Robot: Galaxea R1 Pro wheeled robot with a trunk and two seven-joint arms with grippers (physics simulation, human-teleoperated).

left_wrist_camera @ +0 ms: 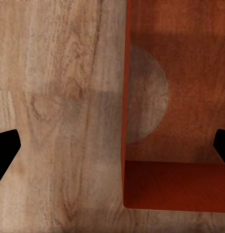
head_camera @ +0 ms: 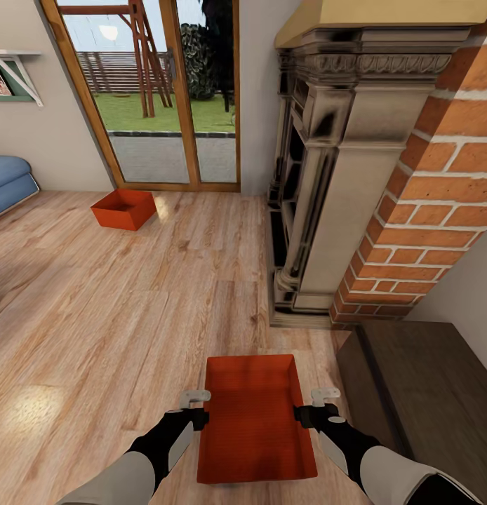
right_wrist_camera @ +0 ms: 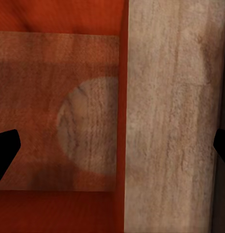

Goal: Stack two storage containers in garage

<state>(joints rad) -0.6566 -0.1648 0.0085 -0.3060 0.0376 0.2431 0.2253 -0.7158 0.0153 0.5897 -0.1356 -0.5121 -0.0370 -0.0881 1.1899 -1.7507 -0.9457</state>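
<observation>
Head view, left claw (head_camera: 195, 408): bottom centre of the frame, at the left long wall of the near storage container (head_camera: 254, 419); whether it touches cannot be told.
Head view, right claw (head_camera: 316, 405): at the same tray's right long wall, opposite the other claw; contact unclear.
Head view, far storage container (head_camera: 124, 208): upper left, on the wood-plank floor (head_camera: 117, 315) before the glass doors (head_camera: 166, 98), well apart from both claws.
Head view, surroundings: brick fireplace (head_camera: 384, 175) at right, blue sofa (head_camera: 8, 184) at the left edge.

Left wrist view, claw: widely spread, dark fingertips (left_wrist_camera: 5, 150) at the two side edges, holding nothing; the tray's wall (left_wrist_camera: 125, 107) runs between them, planks on one side, orange-red interior on the other.

Right wrist view, claw: equally wide, fingertips (right_wrist_camera: 5, 153) at the edges, empty; the tray wall (right_wrist_camera: 123, 111) again lies between them. A pale round patch on the tray bottom appears in both wrist views.
</observation>
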